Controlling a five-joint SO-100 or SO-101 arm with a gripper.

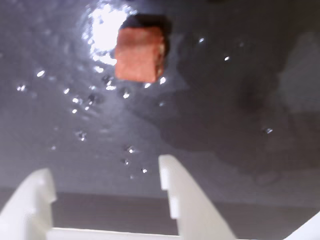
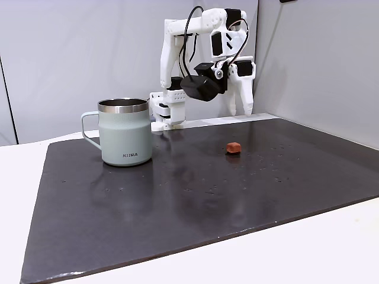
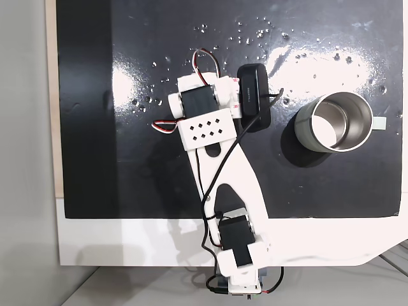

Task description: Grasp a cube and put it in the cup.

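So closest to the wrist camera you've got the gripper (image 1: 107,175), two white fingers (image 1: 182,200) poking up from the bottom edge, spread apart with nothing between them. Past them, further up the frame, sits the cube (image 1: 139,54), a small red-orange block with soft rounded edges and a slightly mottled face, resting on the dark glossy mat (image 1: 225,130). A bright glare spot sits right beside it on its left, and little shiny specks are scattered around.

In the fixed view from the front, the white worktop (image 2: 331,242) is nearest, then the dark mat (image 2: 177,201) laid on it. The cube (image 2: 234,147) is out on the mat, right of the cup (image 2: 124,139) and well apart from it. The cup is a pale sage-green mug, upright, steel rim, handle pointing left, small dark lettering on the front. Behind them the gripper (image 2: 239,112) hangs above the mat, pointing down, not touching the cube.

From the fixed view above, the cup (image 3: 305,138) looks empty inside, off to the right of the white arm (image 3: 223,166).
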